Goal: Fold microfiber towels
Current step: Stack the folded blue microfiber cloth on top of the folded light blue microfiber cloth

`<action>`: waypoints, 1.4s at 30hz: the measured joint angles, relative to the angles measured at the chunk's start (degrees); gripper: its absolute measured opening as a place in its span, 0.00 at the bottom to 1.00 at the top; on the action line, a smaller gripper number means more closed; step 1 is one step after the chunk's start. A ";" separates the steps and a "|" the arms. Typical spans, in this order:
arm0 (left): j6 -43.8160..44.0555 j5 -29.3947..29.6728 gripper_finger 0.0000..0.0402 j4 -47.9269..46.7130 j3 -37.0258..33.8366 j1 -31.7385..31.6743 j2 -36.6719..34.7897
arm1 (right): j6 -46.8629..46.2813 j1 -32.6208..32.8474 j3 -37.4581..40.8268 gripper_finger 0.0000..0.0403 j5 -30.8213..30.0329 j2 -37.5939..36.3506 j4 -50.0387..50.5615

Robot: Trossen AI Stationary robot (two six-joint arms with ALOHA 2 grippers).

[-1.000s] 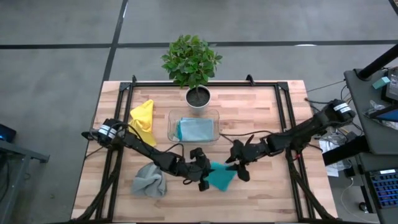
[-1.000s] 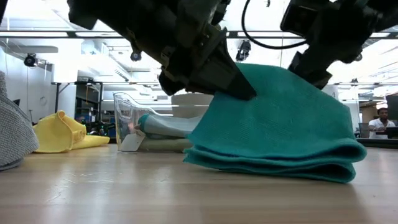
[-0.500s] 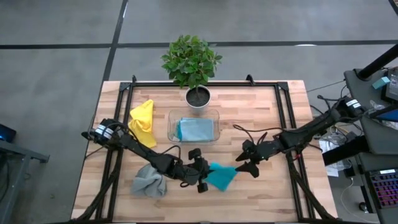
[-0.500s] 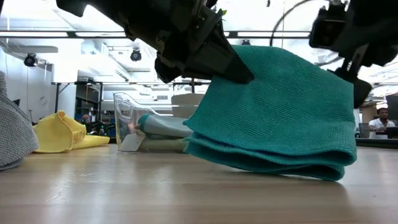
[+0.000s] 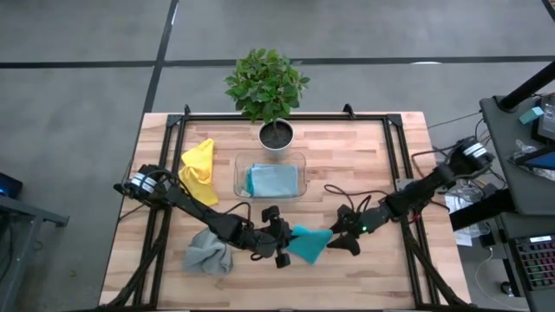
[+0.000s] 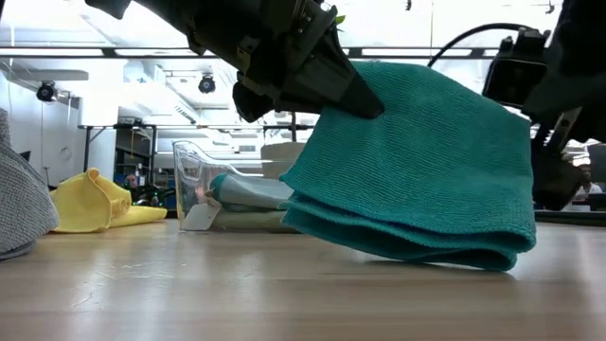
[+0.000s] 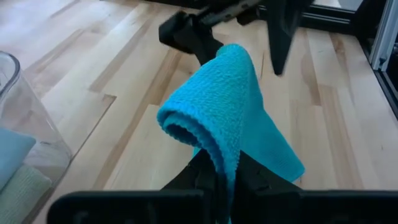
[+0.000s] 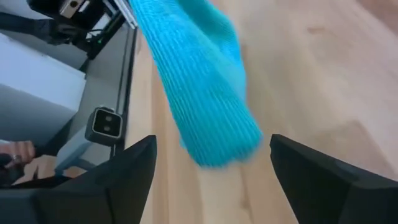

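A teal microfiber towel (image 5: 307, 245), folded double, is at the table's near middle, with my left gripper (image 5: 284, 246) shut on it. It also shows in the low view (image 6: 417, 180) and the left wrist view (image 7: 217, 118). My right gripper (image 5: 343, 242) stands open just right of it, touching nothing; its fingers (image 8: 118, 180) flank the towel's free end (image 8: 199, 81). A grey towel (image 5: 208, 251) lies crumpled at the near left and a yellow towel (image 5: 199, 169) at the far left. A light blue towel (image 5: 270, 180) lies in the clear tray. My left gripper pinches the teal towel's upper left edge (image 6: 365, 99) between its two fingers, several layers together. The fingers come from the table's left, slanting down. The towel is raised at that end and drapes away to the right, its folded lower edge (image 6: 492, 256) down at the table top.
The clear tray (image 5: 299, 160) stands at the middle of the table, with a potted plant (image 5: 269, 95) behind it. A black frame rail (image 5: 395, 156) runs along the table's sides. Bare wood lies near and right of the teal towel.
My right gripper has come off the teal towel's upper right corner, drawn back toward the table's right edge, sunk and rolled. The towel stays in my left gripper, and its left side is raised a little off the table.
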State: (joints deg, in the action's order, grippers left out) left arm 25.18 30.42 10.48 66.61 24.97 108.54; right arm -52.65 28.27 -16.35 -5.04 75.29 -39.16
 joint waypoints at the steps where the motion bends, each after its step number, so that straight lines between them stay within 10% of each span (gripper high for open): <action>1: 0.03 -0.01 0.00 0.01 0.00 0.00 -0.05 | 0.43 0.00 -0.69 0.74 -0.03 1.60 -1.16; 9: 1.45 -0.03 0.00 -0.86 -0.07 0.00 -0.79 | 2.30 -0.02 -4.59 0.65 -0.17 8.79 -4.85; 24: 1.27 -0.01 0.00 -3.10 -0.02 -0.15 -2.71 | 4.36 -0.36 -6.31 0.05 -2.68 7.39 -4.34; 42: -13.45 0.54 0.00 -25.03 0.17 -6.04 -22.38 | 19.22 -13.93 -19.30 0.03 -2.68 7.32 -2.31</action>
State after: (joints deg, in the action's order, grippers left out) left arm 11.74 30.96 -14.55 66.78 18.94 86.15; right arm -33.43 14.34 -35.65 -7.71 82.61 -41.47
